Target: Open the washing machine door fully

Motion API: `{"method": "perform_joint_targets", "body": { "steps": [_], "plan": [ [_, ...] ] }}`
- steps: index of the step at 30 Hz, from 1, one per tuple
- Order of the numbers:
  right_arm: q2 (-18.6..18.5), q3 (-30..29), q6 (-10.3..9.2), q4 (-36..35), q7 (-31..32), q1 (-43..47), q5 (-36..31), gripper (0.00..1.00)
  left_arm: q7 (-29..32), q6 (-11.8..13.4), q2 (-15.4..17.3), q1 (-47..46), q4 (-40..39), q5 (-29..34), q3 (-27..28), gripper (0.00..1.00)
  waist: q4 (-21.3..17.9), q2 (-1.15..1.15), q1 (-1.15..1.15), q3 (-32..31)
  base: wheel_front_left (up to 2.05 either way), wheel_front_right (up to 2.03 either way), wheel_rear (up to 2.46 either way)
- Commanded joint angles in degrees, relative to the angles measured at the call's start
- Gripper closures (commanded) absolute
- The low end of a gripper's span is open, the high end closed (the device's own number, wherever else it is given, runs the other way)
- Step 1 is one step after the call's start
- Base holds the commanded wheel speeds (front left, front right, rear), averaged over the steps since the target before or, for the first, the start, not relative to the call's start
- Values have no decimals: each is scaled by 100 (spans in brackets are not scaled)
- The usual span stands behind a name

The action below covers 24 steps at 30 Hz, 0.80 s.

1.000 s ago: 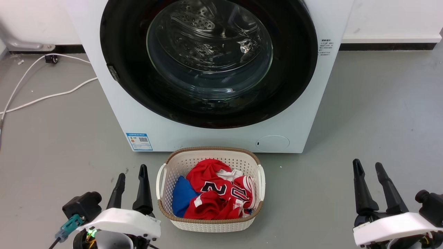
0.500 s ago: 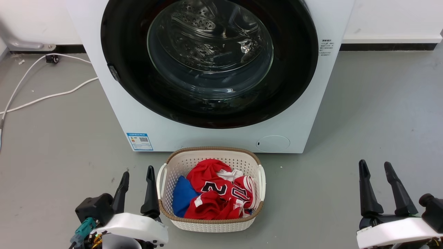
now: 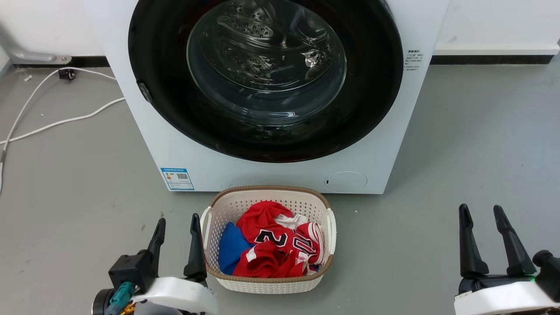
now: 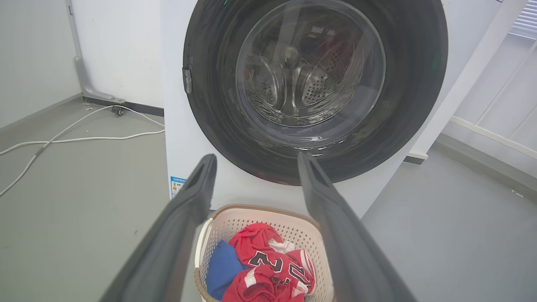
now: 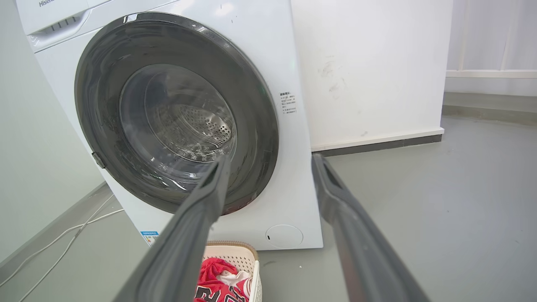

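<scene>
The left pincer (image 3: 178,219) is hanging low over the grey floor (image 3: 459,144), its two dark fingers spread apart and holding nothing. Just beside it, a white plastic basket with a brown rim (image 3: 269,189) is sitting full of red and blue clothes (image 3: 280,245). The right pincer (image 3: 481,207) is waiting well off to the other side, spread and empty too. Past the basket, the big round shiny black washing machine door (image 3: 265,74) is lying shut against the white washing machine (image 3: 218,173). A white cable (image 3: 65,120) is curling along the floor beside the machine.
</scene>
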Motion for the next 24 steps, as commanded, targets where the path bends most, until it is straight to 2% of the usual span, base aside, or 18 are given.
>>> {"method": "perform_joint_targets", "body": {
  "steps": [1,24],
  "plan": [
    [2,-13,0,-82,-46,27,-119,0,-60,9,-4,17,-31,133,1,0,0,0,0,2,0,0,0],
    [5,20,0,-115,-316,205,-995,0,-322,-23,-114,151,27,1222,0,0,15,0,0,24,0,0,0]
  ]
}}
